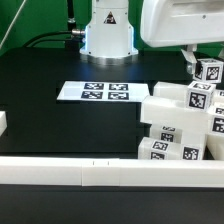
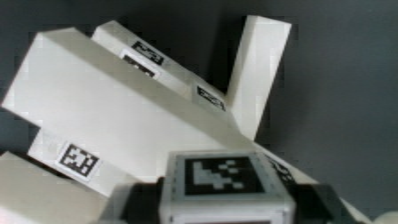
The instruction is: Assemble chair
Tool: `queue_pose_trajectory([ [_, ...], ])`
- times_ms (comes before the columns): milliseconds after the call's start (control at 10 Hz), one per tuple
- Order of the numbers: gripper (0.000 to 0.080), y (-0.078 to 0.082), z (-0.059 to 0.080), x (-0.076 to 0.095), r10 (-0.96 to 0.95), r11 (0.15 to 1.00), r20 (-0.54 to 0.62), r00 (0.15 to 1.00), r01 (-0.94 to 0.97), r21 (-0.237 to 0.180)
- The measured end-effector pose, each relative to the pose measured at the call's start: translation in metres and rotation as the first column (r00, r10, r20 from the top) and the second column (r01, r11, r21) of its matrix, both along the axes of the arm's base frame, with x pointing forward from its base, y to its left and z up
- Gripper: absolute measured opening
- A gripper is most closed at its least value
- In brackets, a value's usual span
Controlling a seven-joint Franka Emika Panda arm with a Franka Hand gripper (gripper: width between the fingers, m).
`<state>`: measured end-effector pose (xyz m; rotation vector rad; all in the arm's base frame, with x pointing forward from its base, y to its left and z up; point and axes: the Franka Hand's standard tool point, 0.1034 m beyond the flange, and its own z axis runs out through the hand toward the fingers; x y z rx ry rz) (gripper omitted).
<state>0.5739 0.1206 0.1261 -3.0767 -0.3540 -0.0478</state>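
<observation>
My gripper [image 1: 206,68] is at the exterior view's right and is shut on a white cube-ended peg [image 1: 210,73] with a black-and-white tag, held above a cluster of chair parts. In the wrist view the gripper [image 2: 228,198] has black fingers [image 2: 150,196] on both sides of the peg's tagged cube [image 2: 224,176]. Below it lie several white tagged chair parts [image 1: 178,122]: a wide flat block [image 2: 107,100] and a long bar [image 2: 267,70] sticking out from beside it. The peg's lower end is hidden.
The marker board [image 1: 100,92] lies flat on the black table, left of the parts. A long white border rail [image 1: 100,176] runs along the front. A small white rail end [image 1: 3,122] shows at the left edge. The robot base [image 1: 107,35] stands at the back.
</observation>
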Motion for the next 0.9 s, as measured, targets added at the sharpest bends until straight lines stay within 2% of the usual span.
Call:
queue_pose_trajectory([
  [500,0.0284,-0.0034,-0.0096,0.0009,0.001,1.000,-0.004,1.000,-0.001,-0.003],
  [900,0.0284,-0.0057,-0.0104,0.0022,-0.005,1.000,0.015,1.000,0.005,0.000],
])
